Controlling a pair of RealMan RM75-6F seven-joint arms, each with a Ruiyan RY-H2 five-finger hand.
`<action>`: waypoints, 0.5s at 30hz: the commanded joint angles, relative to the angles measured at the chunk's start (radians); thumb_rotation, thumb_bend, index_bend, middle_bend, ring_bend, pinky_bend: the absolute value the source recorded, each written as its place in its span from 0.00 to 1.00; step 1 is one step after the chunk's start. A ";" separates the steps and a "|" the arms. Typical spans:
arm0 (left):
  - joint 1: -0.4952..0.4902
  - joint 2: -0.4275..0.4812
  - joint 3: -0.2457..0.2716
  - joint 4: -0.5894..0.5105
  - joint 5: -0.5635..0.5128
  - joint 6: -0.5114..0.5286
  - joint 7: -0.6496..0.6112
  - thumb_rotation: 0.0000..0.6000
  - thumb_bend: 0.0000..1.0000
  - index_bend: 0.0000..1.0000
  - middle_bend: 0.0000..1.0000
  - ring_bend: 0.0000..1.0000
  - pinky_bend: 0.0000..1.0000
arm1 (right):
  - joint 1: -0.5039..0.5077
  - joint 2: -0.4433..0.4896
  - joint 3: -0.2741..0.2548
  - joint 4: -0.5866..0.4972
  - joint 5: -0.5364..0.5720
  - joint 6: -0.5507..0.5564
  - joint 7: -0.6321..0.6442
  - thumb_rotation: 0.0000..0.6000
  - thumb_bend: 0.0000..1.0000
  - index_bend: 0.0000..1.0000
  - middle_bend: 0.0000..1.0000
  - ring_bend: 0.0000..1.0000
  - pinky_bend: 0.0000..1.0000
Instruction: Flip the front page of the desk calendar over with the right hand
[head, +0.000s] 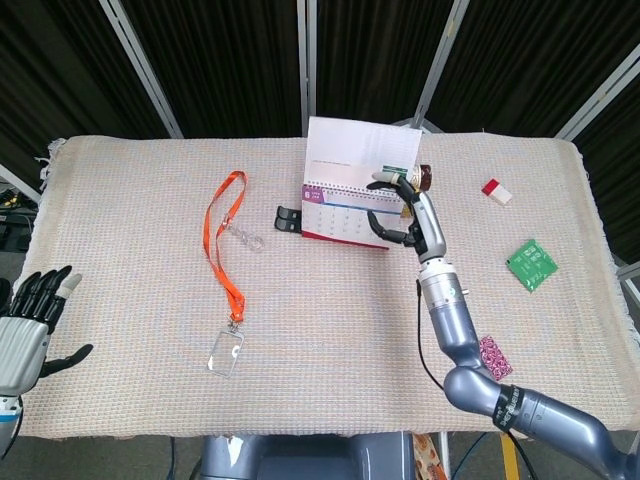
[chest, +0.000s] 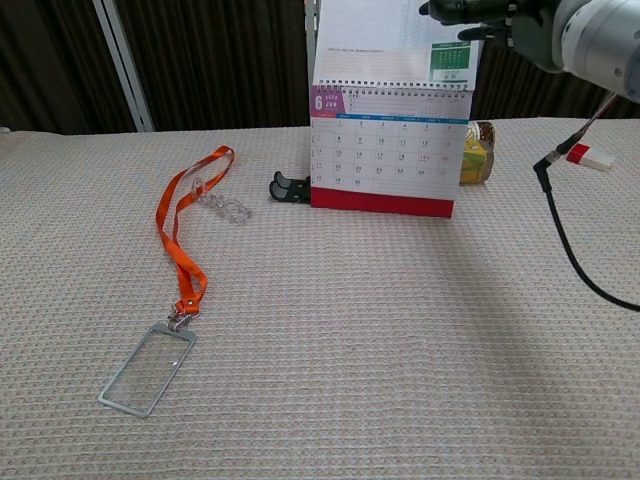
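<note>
One page up, mid-flip; right hand (head: 407, 205) at its top right corner.

Desk calendar (chest: 385, 150) stands mid-table toward the far edge, red base down, spiral running left-right; front page (chest: 395, 40) is raised upright above the spiral w/ a fresh month grid showing beneath; right hand's fingers (chest: 455, 10) lie against the lifted sheet's upper right part, spread not clenched; can't tell if they pinch it or only prop it; page's free edge points up, so it likely needs to go back over the spiral, away from the robot; left hand (head: 25, 325) released, fingers apart, far off at near-left edge; page top & hand cut off in chest view; bottles (chest: 478, 138) behind calendar mostly hidden.
</note>
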 joint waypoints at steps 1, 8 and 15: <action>-0.003 -0.003 -0.001 0.001 -0.004 -0.007 0.007 1.00 0.09 0.00 0.00 0.00 0.00 | 0.055 0.033 -0.032 0.097 0.005 0.000 -0.114 1.00 0.30 0.15 0.22 0.07 0.04; -0.010 -0.011 -0.005 0.005 -0.019 -0.028 0.019 1.00 0.09 0.00 0.00 0.00 0.00 | 0.128 0.032 -0.119 0.319 0.002 -0.093 -0.235 1.00 0.22 0.08 0.19 0.05 0.02; -0.020 -0.018 -0.007 0.012 -0.031 -0.051 0.026 1.00 0.09 0.00 0.00 0.00 0.00 | 0.147 0.006 -0.181 0.471 0.022 -0.216 -0.202 1.00 0.19 0.08 0.27 0.05 0.02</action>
